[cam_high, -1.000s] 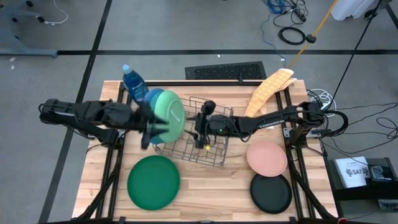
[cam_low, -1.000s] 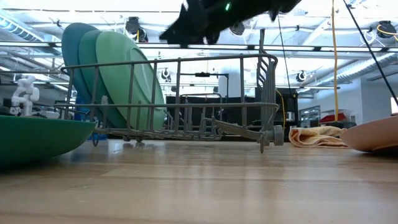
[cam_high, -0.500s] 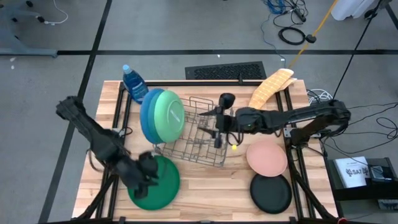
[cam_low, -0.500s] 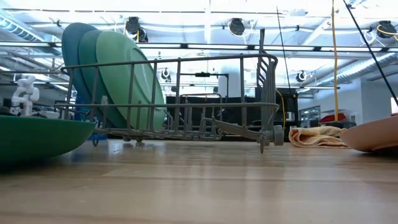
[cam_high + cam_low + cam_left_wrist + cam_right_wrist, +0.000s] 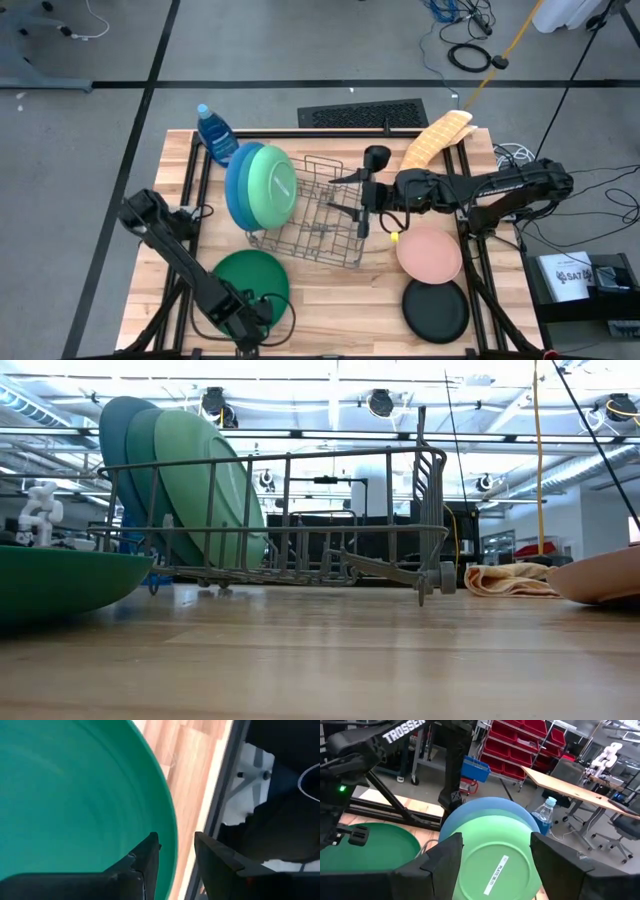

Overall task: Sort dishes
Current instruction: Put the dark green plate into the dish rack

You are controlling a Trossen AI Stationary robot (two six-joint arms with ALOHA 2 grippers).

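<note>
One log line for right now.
left gripper: open, straddling rim of flat dark green plastic plate | right gripper: open above wire dish rack | pale green plate: racked

Both arms matte black, jointed tubular links. Left arm [image 5: 170,250]: white "TROSSEN" lettering on a link, small green indicator light beside it. Right arm [image 5: 480,187]: thin black cable along its links. Wrist fingers dark, flat, angular plates.

Light green plate [image 5: 492,865] before blue plate [image 5: 487,810] — dark green plate [image 5: 375,847] flat.
</note>
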